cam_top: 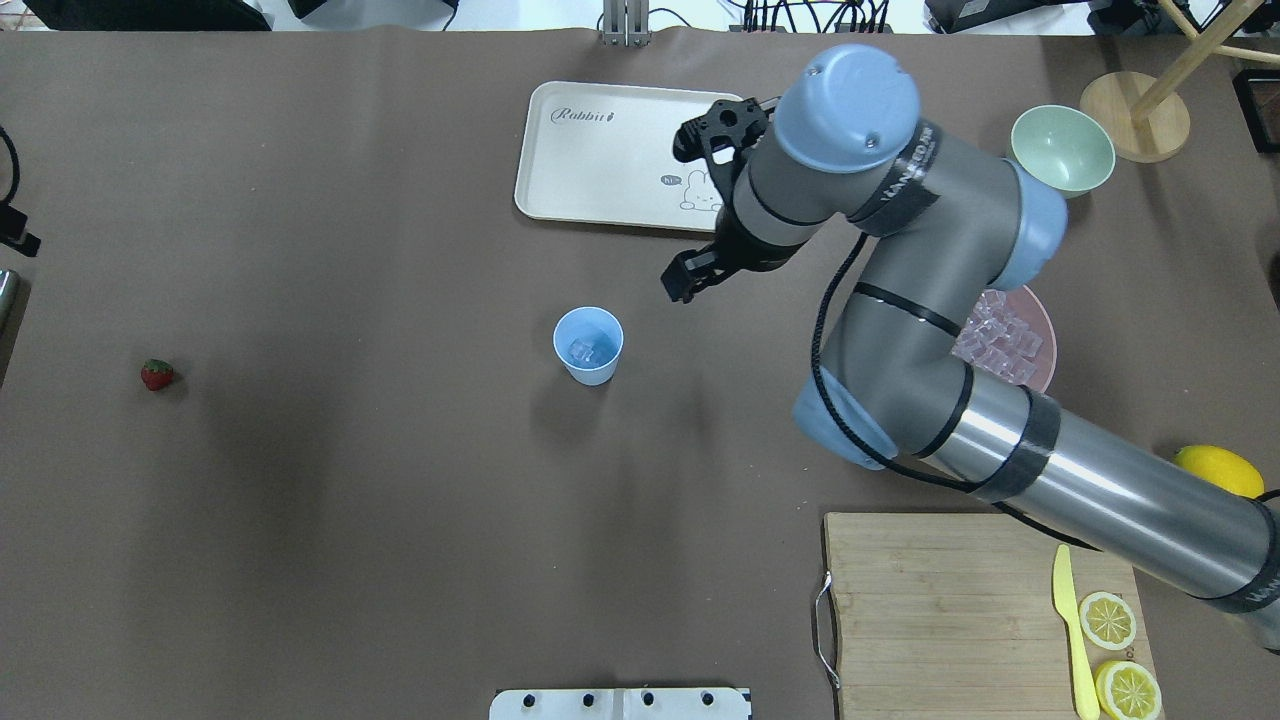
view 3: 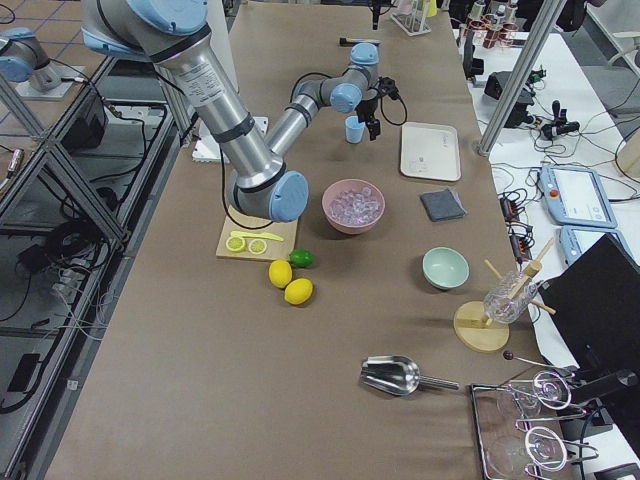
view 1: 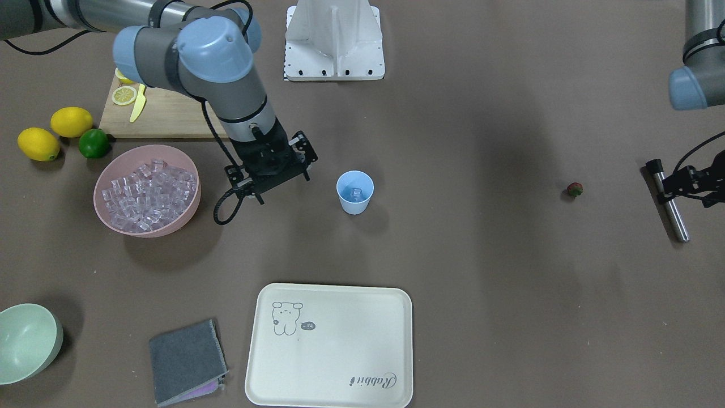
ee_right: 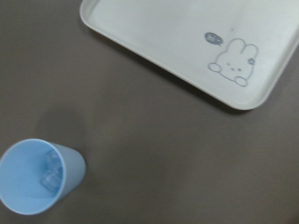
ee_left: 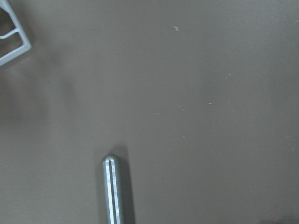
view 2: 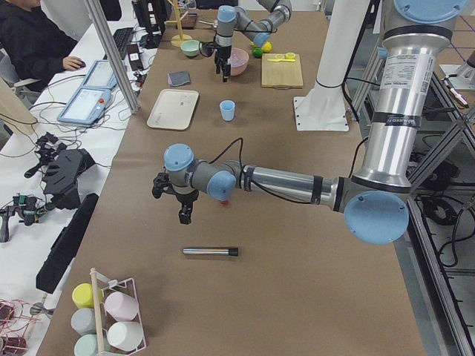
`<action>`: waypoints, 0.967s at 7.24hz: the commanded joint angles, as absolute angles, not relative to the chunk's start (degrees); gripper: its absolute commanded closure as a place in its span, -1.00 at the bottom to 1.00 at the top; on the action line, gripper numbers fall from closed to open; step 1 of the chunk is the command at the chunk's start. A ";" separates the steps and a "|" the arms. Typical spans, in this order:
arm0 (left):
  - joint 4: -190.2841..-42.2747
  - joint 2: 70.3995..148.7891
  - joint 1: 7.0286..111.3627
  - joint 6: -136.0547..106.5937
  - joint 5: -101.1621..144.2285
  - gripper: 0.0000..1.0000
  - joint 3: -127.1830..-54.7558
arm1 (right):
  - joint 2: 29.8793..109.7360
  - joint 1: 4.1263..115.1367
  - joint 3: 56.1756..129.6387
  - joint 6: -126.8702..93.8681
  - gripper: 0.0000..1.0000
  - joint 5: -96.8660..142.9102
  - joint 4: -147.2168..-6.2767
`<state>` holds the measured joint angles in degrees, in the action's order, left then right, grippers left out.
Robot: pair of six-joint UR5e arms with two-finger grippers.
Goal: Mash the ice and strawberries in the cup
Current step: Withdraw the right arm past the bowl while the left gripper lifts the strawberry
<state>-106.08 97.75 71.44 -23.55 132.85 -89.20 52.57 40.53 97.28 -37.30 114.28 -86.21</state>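
The light-blue cup stands upright mid-table with a clear ice cube in its bottom; the right wrist view shows it from above. More ice fills a pink bowl. The strawberry lies alone on the table, far from the cup. My right gripper hovers between bowl and cup, jaws spread and empty. My left gripper hovers at the table's end beside a steel rod lying flat. I cannot tell whether it is open.
A cream tray, a grey cloth and a pale-green bowl lie on the far side. A cutting board with lemon slices, two lemons and a lime sit near the pink bowl.
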 commanded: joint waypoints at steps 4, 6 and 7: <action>-115.91 95.46 56.36 -32.69 129.46 -0.95 -90.88 | 63.54 51.68 100.64 -25.58 -0.99 122.43 -86.84; -122.76 92.12 55.29 -31.82 129.38 -0.78 -89.31 | 63.46 52.12 100.46 -25.23 -0.98 122.52 -86.75; -122.87 92.28 53.72 -31.99 129.03 -0.77 -88.51 | 63.46 52.12 100.46 -25.05 -0.98 122.52 -86.75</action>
